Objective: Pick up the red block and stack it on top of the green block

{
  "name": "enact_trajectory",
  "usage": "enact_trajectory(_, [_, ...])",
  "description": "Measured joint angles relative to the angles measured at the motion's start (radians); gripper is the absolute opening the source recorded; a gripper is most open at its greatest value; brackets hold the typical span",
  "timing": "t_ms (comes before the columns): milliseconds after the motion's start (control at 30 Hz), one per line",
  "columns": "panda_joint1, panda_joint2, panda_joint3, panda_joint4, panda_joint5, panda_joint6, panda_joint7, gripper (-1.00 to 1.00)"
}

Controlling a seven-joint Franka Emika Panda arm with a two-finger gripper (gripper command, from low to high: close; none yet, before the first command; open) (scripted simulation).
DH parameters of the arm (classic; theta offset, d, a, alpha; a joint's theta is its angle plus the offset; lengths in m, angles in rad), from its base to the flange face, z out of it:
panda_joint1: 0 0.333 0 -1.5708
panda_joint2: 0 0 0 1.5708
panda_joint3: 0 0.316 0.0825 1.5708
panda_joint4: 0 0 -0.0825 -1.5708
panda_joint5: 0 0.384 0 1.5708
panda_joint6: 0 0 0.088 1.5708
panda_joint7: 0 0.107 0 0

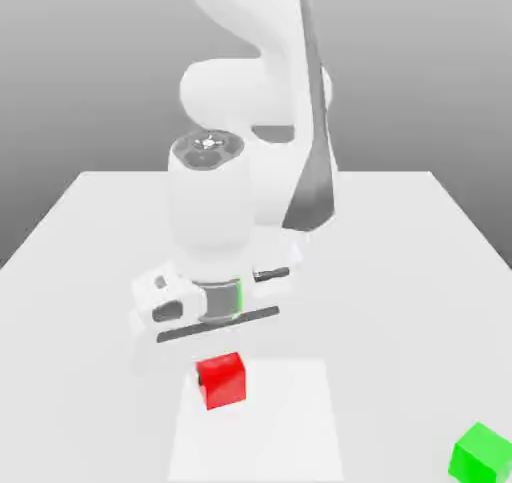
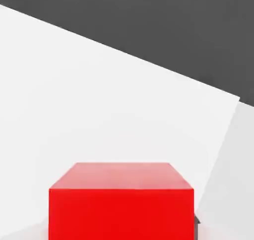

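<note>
Red block [image 1: 221,379] held in end effector [image 1: 221,343], green block [image 1: 480,452] apart.

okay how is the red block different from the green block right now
The small red cube is held in the robot's gripper, near the middle of the white table; the small green cube stands apart, far toward the exterior view's right, with nothing near it. The red cube is wholly in frame; the green cube reaches the picture's corner. Both look alike in shape and size, but only the green one rests on the table.
</note>
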Motion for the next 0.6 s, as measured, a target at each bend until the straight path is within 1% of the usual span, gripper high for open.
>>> enact_trajectory(333, [0.227, 0.15, 0.224, 0.34, -0.079, -0.193, -0.077, -1.0])
enact_trajectory(400, [0.26, 0.216, 0.237, 0.379, -0.102, -0.169, -0.075, -1.0])
enact_trajectory(467, [0.279, 0.286, 0.225, 0.392, -0.121, -0.112, -0.066, -1.0])
enact_trajectory(500, [0.284, 0.308, 0.221, 0.395, -0.127, -0.093, -0.062, 1.0])
enact_trajectory(600, [0.284, 0.308, 0.221, 0.395, -0.127, -0.093, -0.062, 1.0])
